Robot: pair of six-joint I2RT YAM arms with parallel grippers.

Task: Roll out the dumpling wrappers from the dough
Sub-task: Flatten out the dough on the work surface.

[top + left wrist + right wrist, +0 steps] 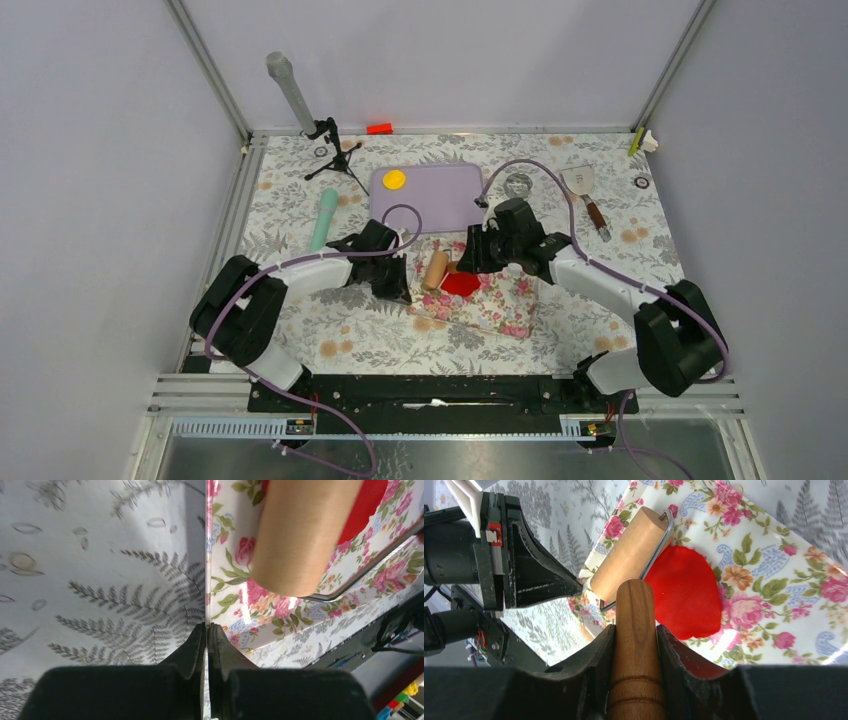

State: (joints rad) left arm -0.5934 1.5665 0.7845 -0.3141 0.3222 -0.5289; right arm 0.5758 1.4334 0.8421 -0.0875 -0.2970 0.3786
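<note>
The dough (461, 284) is a flat, bright red, irregular sheet on a floral mat (500, 305). A wooden roller (435, 270) lies at the dough's left edge. My right gripper (472, 255) is shut on the roller's handle (636, 610), and the barrel (631, 555) touches the dough (684, 592). My left gripper (207, 626) is shut on the mat's left edge (206, 580), also seen in the top view (393, 277). One yellow wrapper disc (394, 179) lies on a purple board (445, 200). No red wrapper disc is in view.
A teal tool (323, 220) lies left of the board. A small tripod stand (330, 150) holds a grey cylinder at the back left. A spatula (585, 190) lies at the back right. A red-orange block (379, 128) sits at the back wall.
</note>
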